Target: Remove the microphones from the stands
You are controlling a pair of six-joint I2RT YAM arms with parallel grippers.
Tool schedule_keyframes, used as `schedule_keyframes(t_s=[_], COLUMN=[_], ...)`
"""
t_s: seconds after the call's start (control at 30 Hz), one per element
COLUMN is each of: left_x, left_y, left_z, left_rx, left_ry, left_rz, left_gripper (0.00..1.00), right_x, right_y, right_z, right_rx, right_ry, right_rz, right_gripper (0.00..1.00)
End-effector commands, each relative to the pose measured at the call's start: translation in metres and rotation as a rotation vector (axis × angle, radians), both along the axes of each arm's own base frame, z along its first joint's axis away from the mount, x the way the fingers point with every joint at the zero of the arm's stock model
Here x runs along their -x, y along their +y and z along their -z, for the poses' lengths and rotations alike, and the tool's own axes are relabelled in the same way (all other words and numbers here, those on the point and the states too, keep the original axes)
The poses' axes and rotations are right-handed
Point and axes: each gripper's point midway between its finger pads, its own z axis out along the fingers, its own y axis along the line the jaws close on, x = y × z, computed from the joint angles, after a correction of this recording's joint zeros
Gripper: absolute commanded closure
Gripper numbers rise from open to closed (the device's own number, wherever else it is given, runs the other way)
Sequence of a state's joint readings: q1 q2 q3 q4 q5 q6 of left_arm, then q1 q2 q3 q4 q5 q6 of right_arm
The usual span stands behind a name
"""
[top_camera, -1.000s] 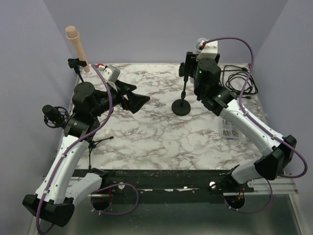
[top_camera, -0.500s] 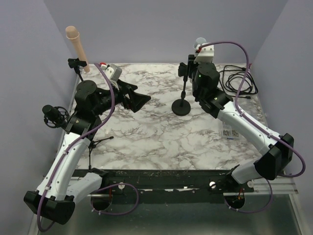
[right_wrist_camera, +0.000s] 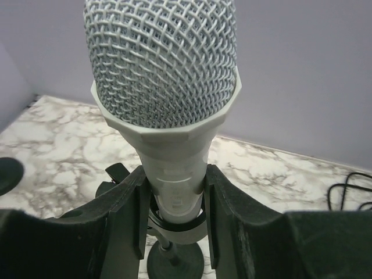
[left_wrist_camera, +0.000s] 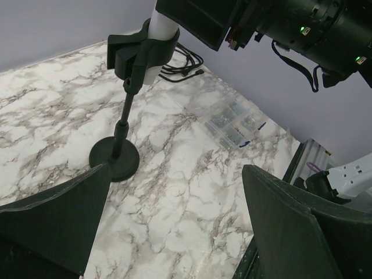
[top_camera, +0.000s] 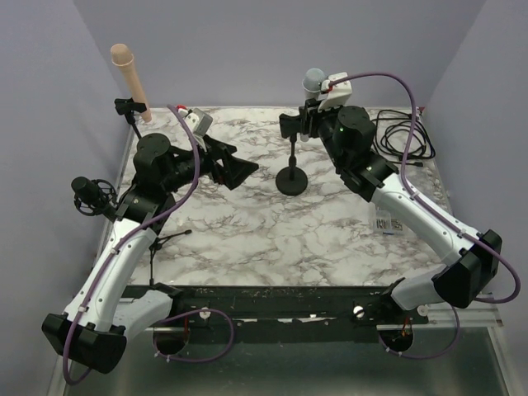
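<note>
Where right end effector (right_wrist_camera: 174,200) clamps, microphone (right_wrist_camera: 165,87) sits clipped.

Plain lavender walls (top_camera: 247,49) enclose a white, grey-veined marble table (top_camera: 272,239). A dark rail (top_camera: 272,294), possibly metal, runs along its near edge.

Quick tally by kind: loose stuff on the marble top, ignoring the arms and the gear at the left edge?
Microphone: 1
Stand: 1
Cable: 1
Parts box: 1
Total: 4
</note>
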State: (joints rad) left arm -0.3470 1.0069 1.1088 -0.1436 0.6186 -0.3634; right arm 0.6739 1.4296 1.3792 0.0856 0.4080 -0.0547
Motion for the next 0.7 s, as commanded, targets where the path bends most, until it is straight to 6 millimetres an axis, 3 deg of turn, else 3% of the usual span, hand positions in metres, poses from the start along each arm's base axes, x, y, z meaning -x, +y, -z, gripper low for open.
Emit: schedule_keyframes(t_s=[0.0,0.13,0.3,0.47,0.67], left_x=[0.002,-0.003,-0.024,-0.013,-0.009], left_y=[-0.002,-0.002,0.007,0.008,0.005], left_z=[0.0,0.003,0.017,0.009,0.021], left_rx=[-0.009,-0.009,-0.041,-0.06,-0.084], left_ry=[-0.027,-0.014,0.079,-0.006,-0.141], left_rz=[0.007,-0.018,-0.151,-0.113,-0.065], left_gripper=[0.03,0.03,0.05,0.01,0.01], right_x=[0.026,0.037,0.052,0.07,0.077], right_y=[0.043,0.056,0.072,0.087,0.094], right_z=[0.0,0.008,0.013,0.017,0.021], right_rx=[-0.098,-0.127,-0.136,-0.12,-0.121], right_ry=[0.083,0.144,0.189,0.219,0.247], right_rz=[-0.25,-0.334,-0.45,-0.577,-0.631], right_gripper=[0.99,0.99,0.99,0.99,0.99])
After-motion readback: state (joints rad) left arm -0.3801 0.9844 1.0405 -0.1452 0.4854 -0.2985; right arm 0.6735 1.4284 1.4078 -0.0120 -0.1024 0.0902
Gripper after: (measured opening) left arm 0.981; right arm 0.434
